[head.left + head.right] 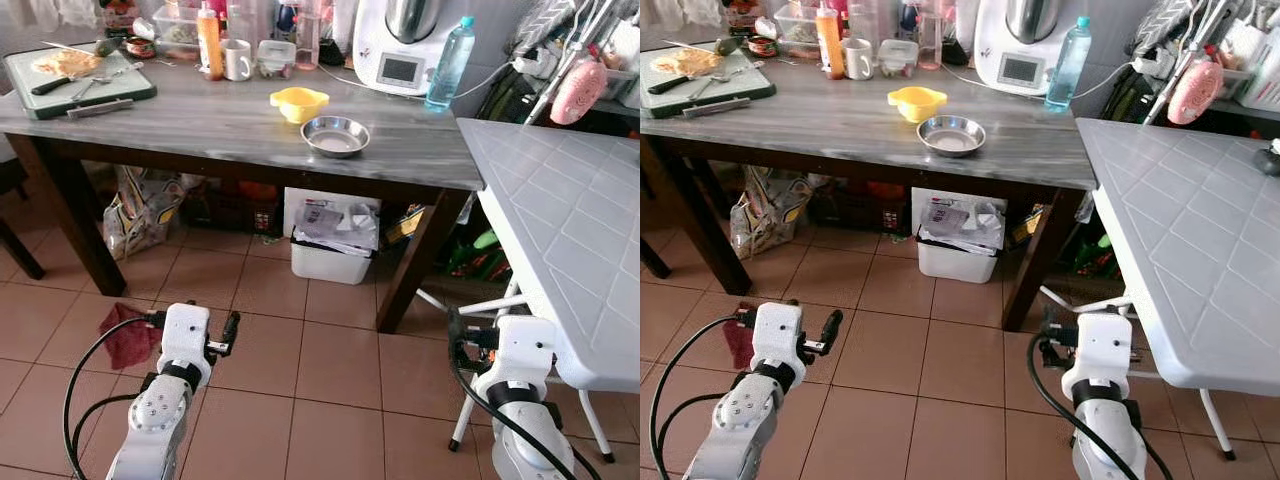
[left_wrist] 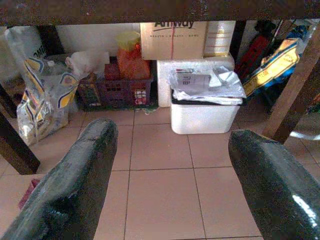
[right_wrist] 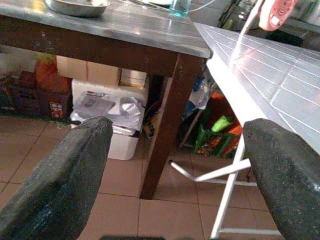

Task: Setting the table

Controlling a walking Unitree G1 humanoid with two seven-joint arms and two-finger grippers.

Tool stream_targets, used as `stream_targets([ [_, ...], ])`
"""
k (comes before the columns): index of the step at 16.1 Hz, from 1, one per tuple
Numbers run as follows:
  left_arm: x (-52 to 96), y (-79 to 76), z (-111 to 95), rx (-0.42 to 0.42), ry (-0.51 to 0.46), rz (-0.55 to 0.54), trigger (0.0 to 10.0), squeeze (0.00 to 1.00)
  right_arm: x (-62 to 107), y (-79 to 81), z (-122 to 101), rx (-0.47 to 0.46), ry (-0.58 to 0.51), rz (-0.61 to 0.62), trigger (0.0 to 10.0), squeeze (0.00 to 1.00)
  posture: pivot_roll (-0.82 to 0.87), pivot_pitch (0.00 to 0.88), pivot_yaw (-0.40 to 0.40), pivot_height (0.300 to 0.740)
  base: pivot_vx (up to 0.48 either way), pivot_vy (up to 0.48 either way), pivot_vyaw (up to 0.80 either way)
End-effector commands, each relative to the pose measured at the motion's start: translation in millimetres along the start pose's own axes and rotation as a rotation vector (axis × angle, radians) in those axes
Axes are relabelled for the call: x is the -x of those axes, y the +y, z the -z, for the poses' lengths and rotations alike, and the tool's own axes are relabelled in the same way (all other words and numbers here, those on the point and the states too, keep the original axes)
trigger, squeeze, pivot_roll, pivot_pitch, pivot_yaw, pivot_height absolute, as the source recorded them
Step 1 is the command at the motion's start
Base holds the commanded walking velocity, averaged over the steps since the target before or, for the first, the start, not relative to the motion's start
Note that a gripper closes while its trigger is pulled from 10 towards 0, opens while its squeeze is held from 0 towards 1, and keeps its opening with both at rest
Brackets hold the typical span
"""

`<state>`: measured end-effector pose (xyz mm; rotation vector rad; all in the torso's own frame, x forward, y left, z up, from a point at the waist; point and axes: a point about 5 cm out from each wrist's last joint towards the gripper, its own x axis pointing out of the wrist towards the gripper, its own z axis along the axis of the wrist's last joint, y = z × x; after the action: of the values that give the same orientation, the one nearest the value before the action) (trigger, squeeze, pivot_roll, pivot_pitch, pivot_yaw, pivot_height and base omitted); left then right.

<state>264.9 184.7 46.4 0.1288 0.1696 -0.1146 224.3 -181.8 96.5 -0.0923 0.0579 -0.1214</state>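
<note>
A steel bowl [image 1: 335,136] and a yellow bowl [image 1: 299,103] sit near the front right of the grey wooden table [image 1: 200,125]. A white plastic table [image 1: 570,220] stands to the right. Both arms are held low over the tiled floor, short of the tables. My left gripper [image 1: 193,325] is open with nothing between its fingers [image 2: 75,175]. My right gripper [image 1: 500,340] is beside the white table's front corner, also open and empty, and its wrist view looks at the wooden table's leg [image 3: 165,125] and the steel bowl [image 3: 77,6] above.
A cutting board [image 1: 75,80] with food and a knife, a mug [image 1: 237,60], an orange bottle [image 1: 209,42], a water bottle [image 1: 450,62] and a white appliance [image 1: 400,45] crowd the table's back. A white bin [image 1: 330,245] and bags stand beneath. A red cloth [image 1: 125,335] lies on the floor.
</note>
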Motion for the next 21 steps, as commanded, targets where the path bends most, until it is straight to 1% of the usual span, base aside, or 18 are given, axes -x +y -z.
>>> stream_targets([
  [1,-0.7,-1.0,-2.6,0.002,-0.004,0.004,10.0,0.00,0.3,-3.8,0.4,0.001,-0.001,0.013,10.0,0.00,0.17,0.061,-0.099,0.740,0.000,0.000,0.00],
  [5,-3.1,-3.7,-8.4,-0.020,-0.029,0.013,10.0,0.00,-1.0,-1.8,-3.4,0.001,-0.013,0.006,10.0,0.00,0.17,0.061,-0.098,0.740,0.000,0.000,0.00],
  [10,-5.4,-7.4,-9.0,-0.016,-0.030,0.025,10.0,0.00,-3.1,-2.1,-5.9,0.011,-0.023,-0.002,10.0,0.00,0.16,0.058,-0.103,0.740,0.000,0.000,0.00],
  [19,-7.9,-8.2,-10.3,-0.018,-0.030,0.052,10.0,0.00,-1.7,-0.6,-4.2,0.014,-0.022,0.009,10.0,0.00,0.15,0.058,-0.083,0.740,0.000,-0.461,0.00],
  [21,-8.4,-8.3,-10.7,-0.021,-0.031,0.056,10.0,0.00,-1.0,-0.9,-8.1,0.042,-0.046,0.009,10.0,0.00,0.15,0.058,-0.079,0.740,0.000,-0.435,0.00],
])
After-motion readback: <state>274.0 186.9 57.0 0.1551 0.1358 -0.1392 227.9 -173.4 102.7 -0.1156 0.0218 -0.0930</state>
